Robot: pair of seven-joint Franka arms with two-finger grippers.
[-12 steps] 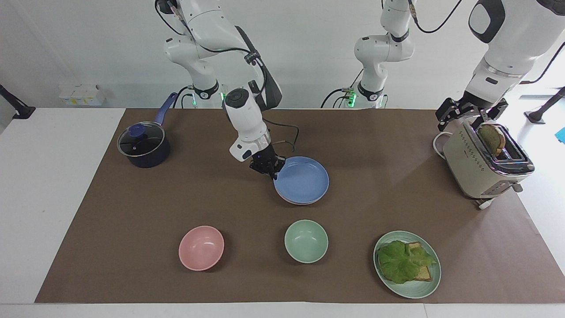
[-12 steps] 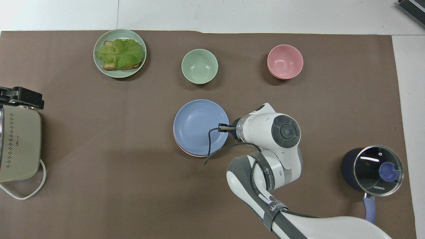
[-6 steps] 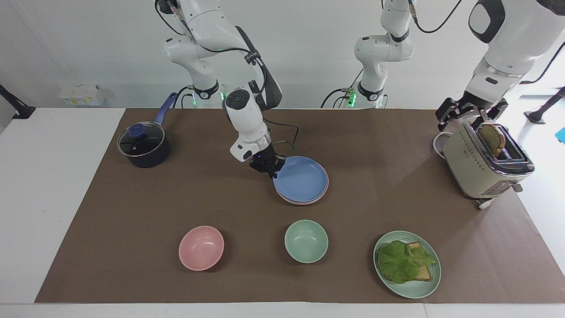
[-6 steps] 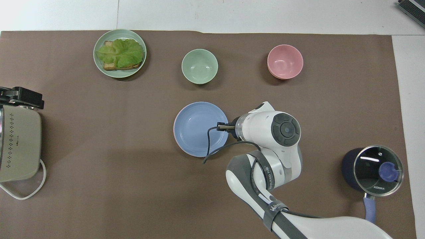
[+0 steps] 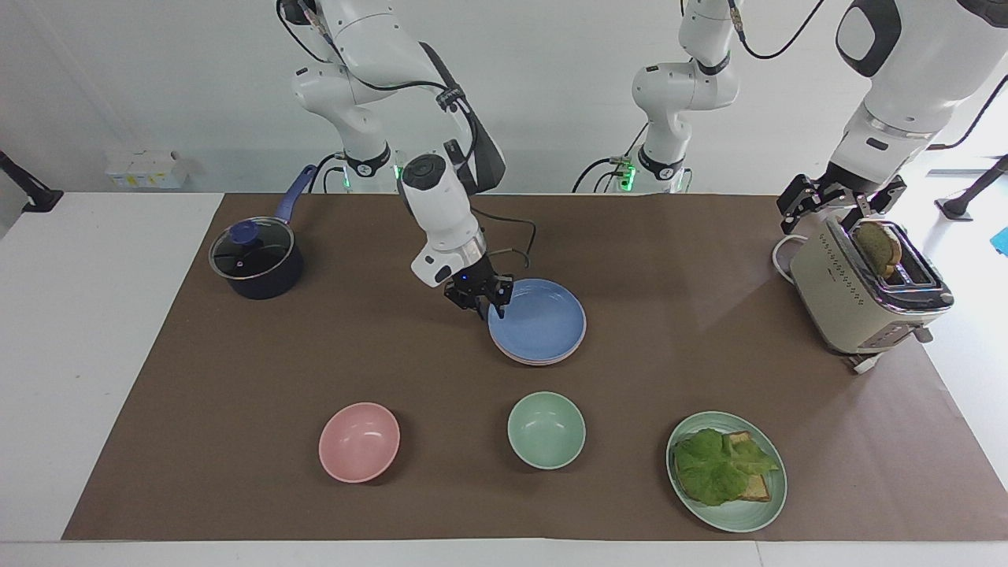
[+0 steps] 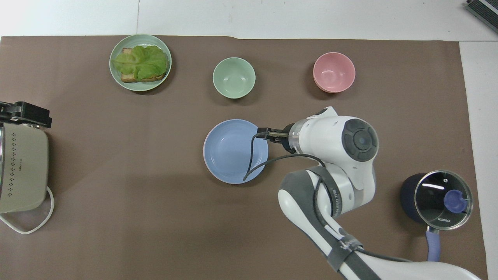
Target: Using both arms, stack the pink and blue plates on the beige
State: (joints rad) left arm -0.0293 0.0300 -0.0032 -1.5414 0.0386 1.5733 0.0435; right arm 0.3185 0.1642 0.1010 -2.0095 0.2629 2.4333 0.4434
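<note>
Glossy white arms (image 5: 438,206) w/ dark grey joint patches, black cables, black claws (image 5: 478,294).

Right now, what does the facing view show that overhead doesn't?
Facing only: a pink plate rim under the blue plate, toast in the toaster, and the left tool open over that toaster. Overhead only: the blue plate hides everything beneath it. Both: the right tool open at the blue plate's rim, plate resting flat on the stack.

The blue plate (image 5: 538,320) hides all but the pink plate's (image 5: 532,358) rim; no beige plate shows beneath. The toaster (image 6: 21,171) is cut off.
</note>
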